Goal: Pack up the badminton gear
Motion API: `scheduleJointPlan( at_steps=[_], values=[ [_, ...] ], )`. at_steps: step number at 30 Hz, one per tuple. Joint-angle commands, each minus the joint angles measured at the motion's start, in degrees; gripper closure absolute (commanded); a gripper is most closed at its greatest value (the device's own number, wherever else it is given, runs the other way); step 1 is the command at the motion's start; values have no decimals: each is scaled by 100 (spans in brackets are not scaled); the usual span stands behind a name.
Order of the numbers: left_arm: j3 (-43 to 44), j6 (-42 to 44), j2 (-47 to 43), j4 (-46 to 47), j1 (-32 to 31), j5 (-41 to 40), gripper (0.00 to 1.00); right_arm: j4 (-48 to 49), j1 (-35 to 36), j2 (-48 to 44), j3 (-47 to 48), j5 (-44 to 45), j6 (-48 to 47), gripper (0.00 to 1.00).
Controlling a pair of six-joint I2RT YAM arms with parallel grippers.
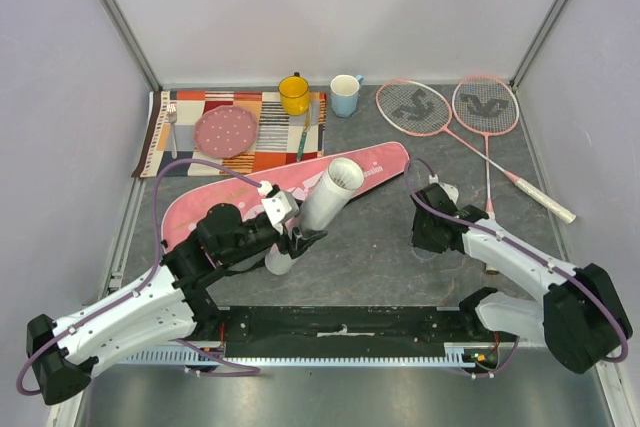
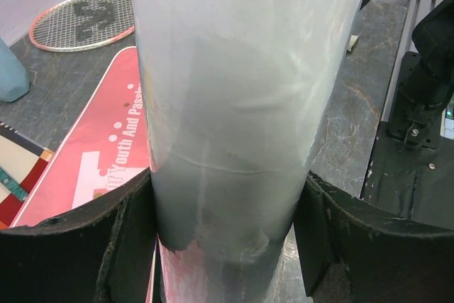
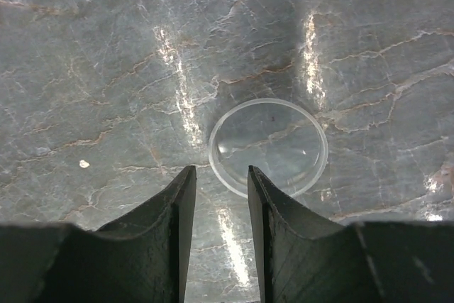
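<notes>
Over the pink racket bag, our left tool clamps the tilted, uncapped white tube, our right tool hangs narrowly parted and empty above a clear round cap on the worktop, and both rackets lie outside, so we judge most packing undone.

The racket bag lies slantwise in the middle of the tabletop. Behind its left end lies a placemat with a plate on it. Behind its middle stand a mug and, to the right, a second mug. Two rackets lie crossed behind and right of the bag. A tube leans over the bag's near edge. A round lid lies flat to the bag's right.
</notes>
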Motion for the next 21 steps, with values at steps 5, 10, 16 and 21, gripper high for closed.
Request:
scheduleJointPlan(
  at_steps=[5,10,16,21],
  values=[
    [108,82,-105,446,-8,220,50,545,104,603,261,-22,-425,61],
    [99,91,-114,429,0,203,49,607,210,956,366,180,-442,64],
    [99,109,-88,420,-8,211,49,572,569,1123,437,750,-215,75],
    [82,100,-79,438,0,212,49,545,728,974,305,1190,111,93]
  ],
)
